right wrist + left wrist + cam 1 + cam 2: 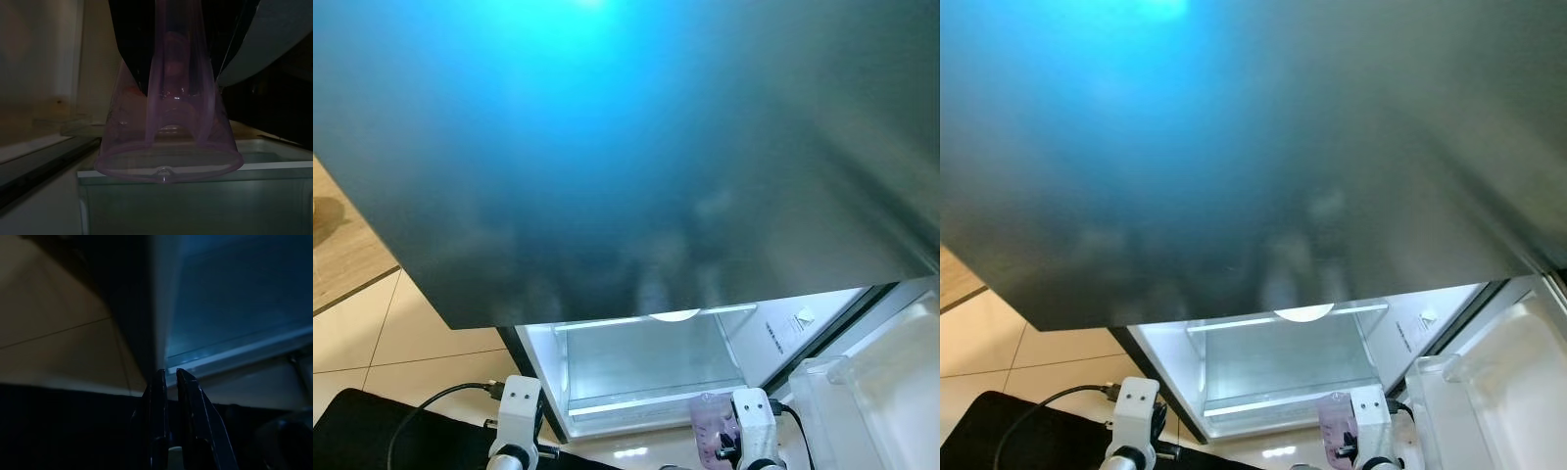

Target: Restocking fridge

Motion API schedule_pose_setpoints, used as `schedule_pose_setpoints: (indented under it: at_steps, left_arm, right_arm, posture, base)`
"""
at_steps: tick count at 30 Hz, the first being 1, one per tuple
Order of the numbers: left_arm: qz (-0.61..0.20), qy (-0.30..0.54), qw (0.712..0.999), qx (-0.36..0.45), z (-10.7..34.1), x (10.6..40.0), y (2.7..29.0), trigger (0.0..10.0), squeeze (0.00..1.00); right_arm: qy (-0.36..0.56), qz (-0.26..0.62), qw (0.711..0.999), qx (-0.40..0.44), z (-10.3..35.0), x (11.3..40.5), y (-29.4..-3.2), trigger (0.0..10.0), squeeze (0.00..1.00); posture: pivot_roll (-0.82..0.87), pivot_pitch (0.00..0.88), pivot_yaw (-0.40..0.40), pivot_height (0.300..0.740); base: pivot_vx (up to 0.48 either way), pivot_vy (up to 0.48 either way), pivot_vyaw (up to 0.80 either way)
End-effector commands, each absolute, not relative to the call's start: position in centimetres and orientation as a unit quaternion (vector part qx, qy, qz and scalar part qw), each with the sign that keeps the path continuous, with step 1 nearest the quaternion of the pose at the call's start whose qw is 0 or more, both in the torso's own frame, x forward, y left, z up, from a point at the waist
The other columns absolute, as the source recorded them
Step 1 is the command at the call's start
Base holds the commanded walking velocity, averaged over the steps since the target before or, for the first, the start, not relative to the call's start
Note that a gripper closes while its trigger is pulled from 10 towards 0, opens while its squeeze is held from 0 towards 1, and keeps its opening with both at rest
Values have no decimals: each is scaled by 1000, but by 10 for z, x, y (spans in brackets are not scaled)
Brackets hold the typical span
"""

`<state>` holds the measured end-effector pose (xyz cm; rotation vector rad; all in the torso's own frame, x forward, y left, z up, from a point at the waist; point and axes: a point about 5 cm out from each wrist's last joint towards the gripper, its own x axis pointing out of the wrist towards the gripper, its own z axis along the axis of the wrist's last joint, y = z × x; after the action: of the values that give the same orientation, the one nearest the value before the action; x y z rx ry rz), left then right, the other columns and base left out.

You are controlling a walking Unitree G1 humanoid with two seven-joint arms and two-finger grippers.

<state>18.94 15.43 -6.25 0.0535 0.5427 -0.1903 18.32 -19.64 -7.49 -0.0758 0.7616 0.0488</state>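
right end effector (168, 58) gripping purple cup (168, 147) (dim), left end effector (170, 382) seemingly closed, fridge (646, 362)

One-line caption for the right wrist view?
Right gripper holds a clear purple cup before the open fridge's glass shelf.

The lit fridge compartment (646, 357) was found open below; passage above was blocked by a dark panel (626, 157).
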Motion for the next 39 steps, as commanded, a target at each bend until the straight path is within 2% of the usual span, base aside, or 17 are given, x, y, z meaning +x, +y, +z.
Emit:
schedule_pose_setpoints:
  at_steps: [1, 14, 26, 39]
  left_arm:
    - [-108, 279, 953, 40, -66, 182, 160, 10000, 0]
    - [-111, 298, 947, 41, -72, 168, 168, 10000, 0]
    - [-100, 299, 948, 32, -73, 168, 166, 10000, 0]
    - [-132, 275, 952, 40, -68, 171, 165, 10000, 0]
  right_arm:
    - [374, 24, 926, -35, -76, 181, -196, 10000, 0]
    - [370, 30, 928, -31, -76, 180, -194, 10000, 0]
    - [369, 31, 928, -35, -75, 183, -195, 10000, 0]
    - [369, 34, 928, -36, -75, 182, -195, 10000, 0]
  posture:
    - [-109, 132, 17, 740]
    - [-108, 125, 15, 740]
    - [-110, 112, 11, 740]
    - [-108, 111, 11, 740]
  base:
    - [0, 0, 0]
    - [0, 0, 0]
    - [0, -80, 0]
    - [0, 0, 0]
